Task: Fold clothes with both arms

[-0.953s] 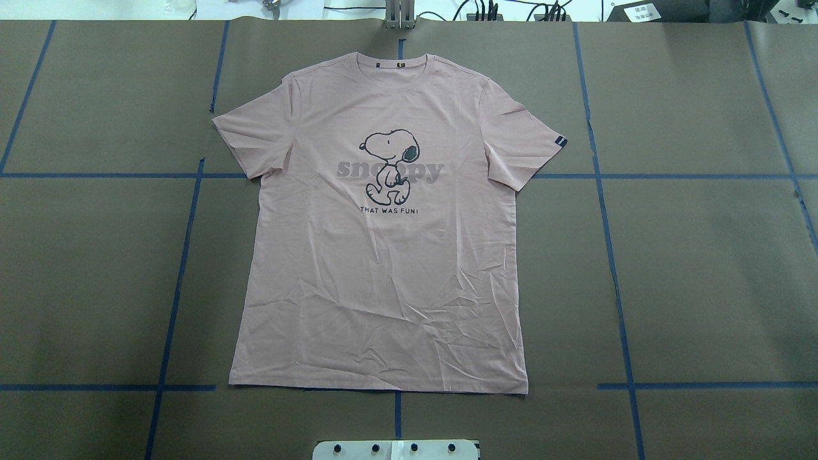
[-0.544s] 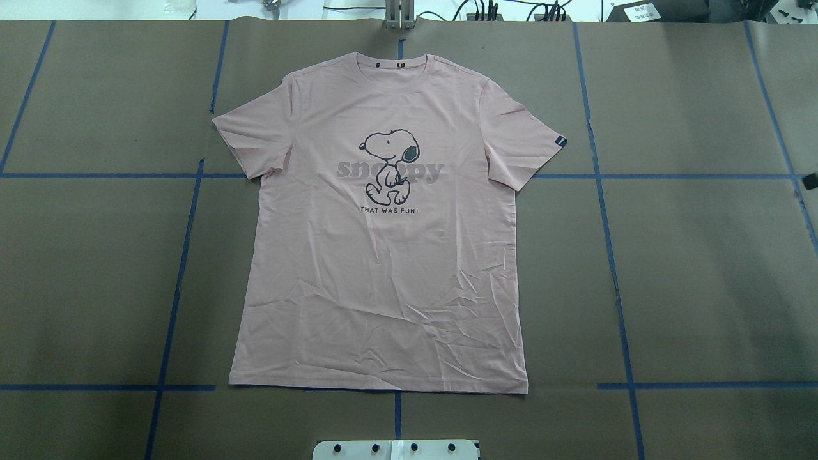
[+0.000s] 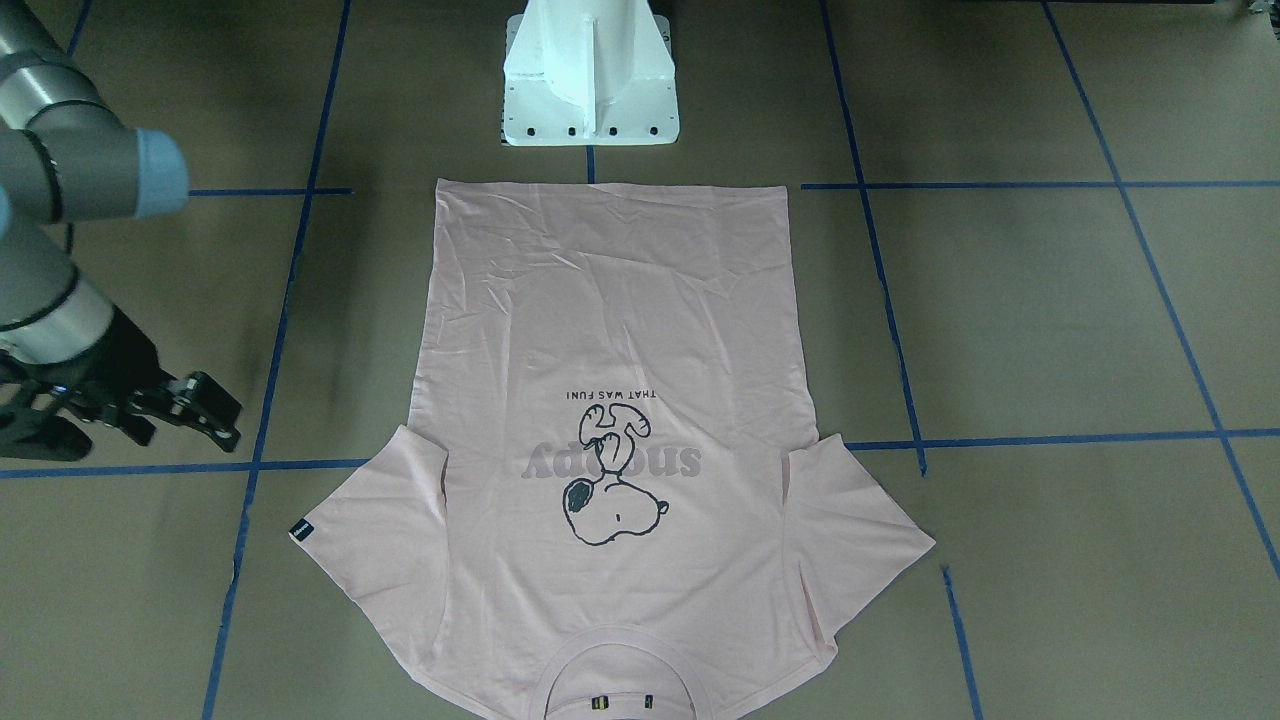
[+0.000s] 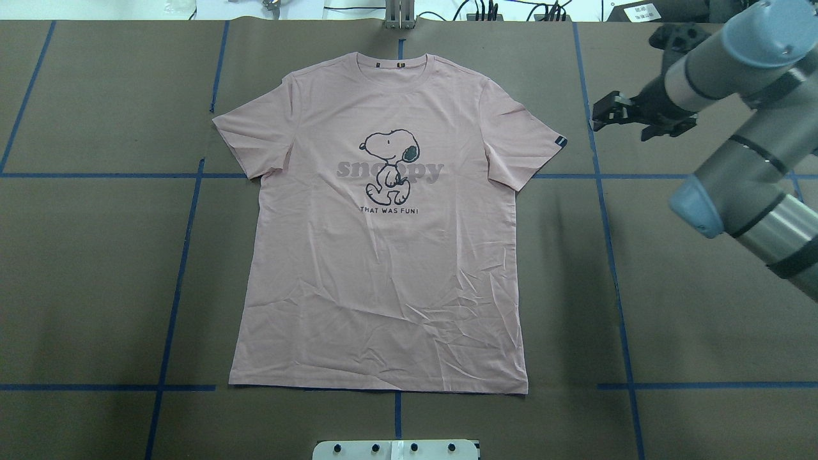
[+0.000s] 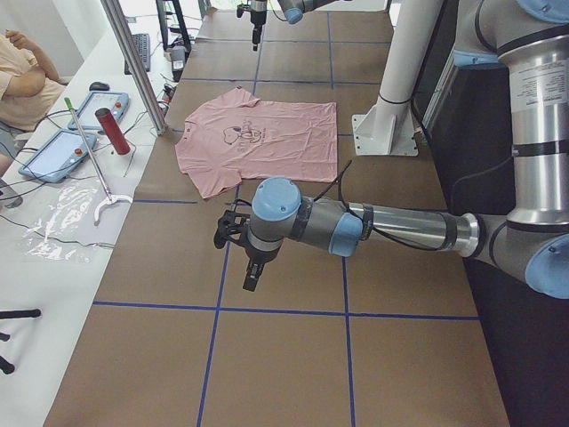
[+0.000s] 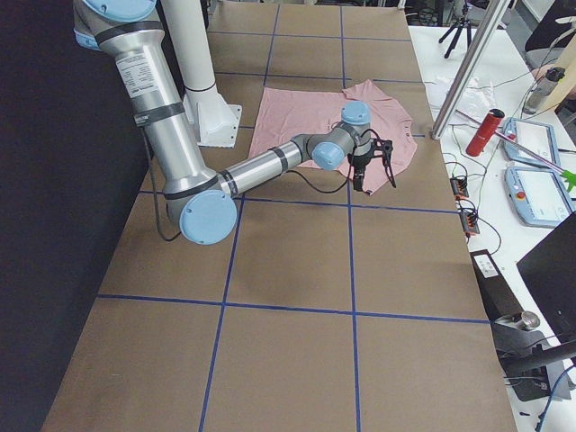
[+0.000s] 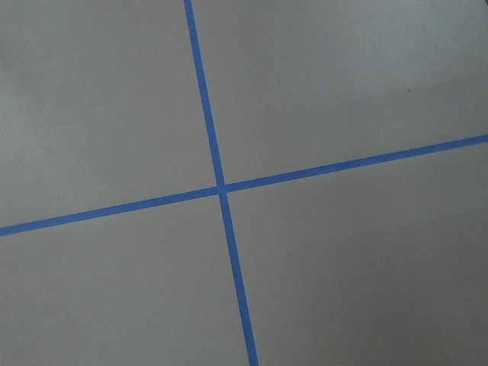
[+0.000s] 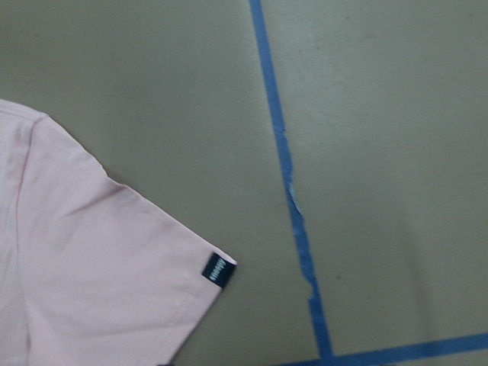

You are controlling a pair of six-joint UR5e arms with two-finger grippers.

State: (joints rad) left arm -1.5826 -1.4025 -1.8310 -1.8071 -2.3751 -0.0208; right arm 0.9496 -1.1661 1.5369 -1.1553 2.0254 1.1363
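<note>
**Pale pink T-shirt [image 4: 383, 268] lying flat, print upward, on the brown table [image 4: 703, 332].**
Its hem is lying nearest the white pedestal [image 3: 588, 70], its collar farthest. The right end effector [image 4: 599, 115] is hovering released, gripping nothing, just beside the sleeve tag [image 4: 560, 141] without touching. The left end effector [image 5: 240, 253] is hanging over bare table, well apart from the shirt; released or clenched cannot be told.

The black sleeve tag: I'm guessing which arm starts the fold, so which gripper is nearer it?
Right. The right gripper hovers just beside the sleeve tag, off the T-shirt's edge. The left gripper hangs over the table, well away past the opposite sleeve.
</note>
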